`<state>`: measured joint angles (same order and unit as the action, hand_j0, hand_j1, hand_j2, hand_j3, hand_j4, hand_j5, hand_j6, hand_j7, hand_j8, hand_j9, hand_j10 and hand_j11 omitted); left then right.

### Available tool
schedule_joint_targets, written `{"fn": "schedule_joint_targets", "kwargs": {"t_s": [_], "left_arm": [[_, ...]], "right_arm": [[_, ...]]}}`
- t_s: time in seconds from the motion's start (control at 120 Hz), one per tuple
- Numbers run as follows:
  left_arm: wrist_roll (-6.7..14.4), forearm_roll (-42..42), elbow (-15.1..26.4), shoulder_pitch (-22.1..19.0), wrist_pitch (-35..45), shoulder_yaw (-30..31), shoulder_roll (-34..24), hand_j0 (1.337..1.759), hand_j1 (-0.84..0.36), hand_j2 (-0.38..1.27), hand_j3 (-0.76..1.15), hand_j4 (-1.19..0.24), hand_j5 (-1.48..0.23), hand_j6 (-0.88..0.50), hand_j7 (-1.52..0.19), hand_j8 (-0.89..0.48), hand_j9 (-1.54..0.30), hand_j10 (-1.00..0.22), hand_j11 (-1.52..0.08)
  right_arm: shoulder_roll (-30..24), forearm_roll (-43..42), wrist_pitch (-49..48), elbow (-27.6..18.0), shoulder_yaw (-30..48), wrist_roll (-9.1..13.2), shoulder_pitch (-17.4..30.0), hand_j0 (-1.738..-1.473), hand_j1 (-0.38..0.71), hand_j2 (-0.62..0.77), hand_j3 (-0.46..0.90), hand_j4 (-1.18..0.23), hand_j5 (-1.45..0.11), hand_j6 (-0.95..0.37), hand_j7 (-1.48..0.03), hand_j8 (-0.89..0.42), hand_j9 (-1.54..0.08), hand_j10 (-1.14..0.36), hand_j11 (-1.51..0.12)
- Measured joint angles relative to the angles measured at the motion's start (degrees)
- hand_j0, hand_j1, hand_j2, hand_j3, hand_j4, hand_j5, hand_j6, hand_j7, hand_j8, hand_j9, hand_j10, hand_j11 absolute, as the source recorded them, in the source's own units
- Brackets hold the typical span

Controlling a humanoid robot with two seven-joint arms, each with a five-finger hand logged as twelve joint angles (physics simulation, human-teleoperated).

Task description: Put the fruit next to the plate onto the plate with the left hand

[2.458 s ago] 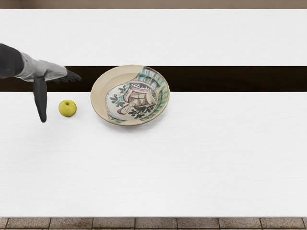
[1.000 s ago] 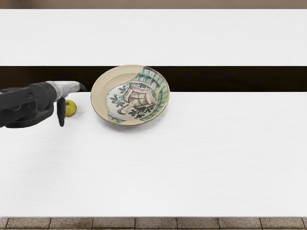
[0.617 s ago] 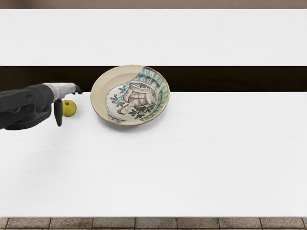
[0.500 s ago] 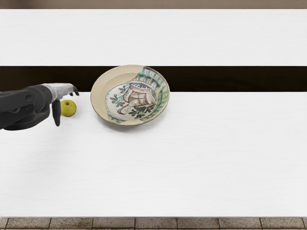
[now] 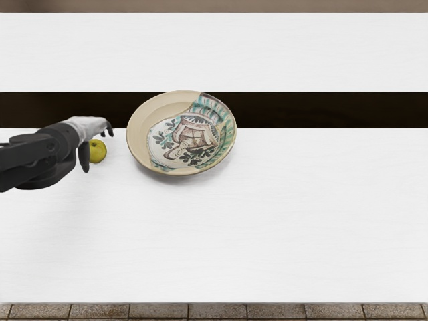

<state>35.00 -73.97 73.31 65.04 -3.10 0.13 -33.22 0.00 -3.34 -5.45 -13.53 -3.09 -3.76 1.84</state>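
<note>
A white table (image 5: 267, 221) (split by a dark gap (image 5: 334, 110)) stands over brown floor tiles (image 5: 214, 311).

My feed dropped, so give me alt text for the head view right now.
The left hand hangs over a small yellow-green apple on the white table, just left of a painted plate; the apple is not on the plate. No right arm shows.
</note>
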Motion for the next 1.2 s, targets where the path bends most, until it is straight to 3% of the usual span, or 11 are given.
{"fn": "schedule_joint_targets", "kwargs": {"t_s": [0.375, 0.55, 0.583, 0.758, 0.908, 1.042, 1.2], "left_arm": [[0.0, 0.18, -0.01, -0.28, 0.03, 0.43, 0.0, 1.658, -0.19, 0.09, 0.0, -0.45, -0.58, -0.45, -0.58, -0.45, -0.58, -0.45, -0.58], [-0.01, 0.21, 0.02, -0.7, 0.05, 0.72, 0.0, 1.658, -0.24, 0.11, 0.0, -0.51, -0.64, -0.46, -0.58, -0.48, -0.65, -0.5, -0.65], [-0.02, 0.18, 0.04, -0.78, 0.09, 0.76, 0.0, 1.658, -0.27, 0.11, 0.0, -0.53, -0.66, -0.42, -0.64, -0.49, -0.67, -0.52, -0.67], [-0.08, 0.17, 0.06, -0.79, 0.13, 1.09, -0.03, 1.653, -0.3, 0.08, 0.0, -0.61, -0.8, -0.33, -0.79, -0.4, -0.83, -0.61, -0.83], [-0.07, 0.3, 0.02, -0.56, 0.06, 1.22, -0.09, 1.65, -0.3, 0.06, 0.0, -0.57, -0.88, -0.37, -0.75, -0.36, -0.9, -0.66, -0.9], [-0.02, 0.24, -0.17, 0.03, -0.02, 1.26, -0.18, 1.651, -0.29, 0.22, 0.0, -0.63, -0.9, -0.45, -0.84, -0.4, -0.92, -0.68, -0.92], [-0.03, 0.45, -0.25, 1.1, -0.38, 1.24, -0.26, 1.652, -0.33, 0.28, 0.0, -0.59, -0.93, -0.41, -0.89, -0.39, -0.93, -0.68, -0.93]], "right_arm": [[0.0, 0.0, 0.0, 0.0, 0.02, 0.0, 0.0, -1.658, -0.33, 0.0, 0.0, -0.01, -0.02, -0.01, -0.02, -0.01, -0.02, -0.01, -0.02], [0.0, 0.0, 0.0, 0.0, 0.02, 0.0, 0.0, -1.658, -0.33, 0.0, 0.0, -0.01, -0.02, -0.01, -0.02, -0.01, -0.02, -0.01, -0.02], [0.0, 0.0, 0.0, 0.0, 0.01, 0.01, 0.0, -1.658, -0.33, 0.0, 0.0, -0.01, -0.02, -0.01, -0.02, -0.01, -0.02, -0.01, -0.02], [0.0, 0.0, 0.0, 0.0, 0.02, -0.01, 0.0, -1.658, -0.33, 0.0, 0.0, -0.01, -0.02, -0.01, -0.02, -0.01, -0.02, -0.01, -0.02], [0.0, 0.0, 0.0, 0.0, 0.02, -0.01, 0.0, -1.658, -0.33, 0.0, 0.0, -0.01, -0.02, -0.01, -0.02, -0.01, -0.02, -0.01, -0.02], [0.0, 0.0, 0.0, 0.0, 0.02, 0.0, 0.0, -1.658, -0.33, 0.0, 0.0, -0.01, -0.02, -0.01, -0.02, -0.01, -0.02, -0.01, -0.02], [0.0, 0.0, 0.0, 0.0, 0.02, 0.0, 0.0, -1.658, -0.33, 0.0, 0.0, -0.01, -0.02, -0.01, -0.02, -0.01, -0.02, -0.01, -0.02]]}}
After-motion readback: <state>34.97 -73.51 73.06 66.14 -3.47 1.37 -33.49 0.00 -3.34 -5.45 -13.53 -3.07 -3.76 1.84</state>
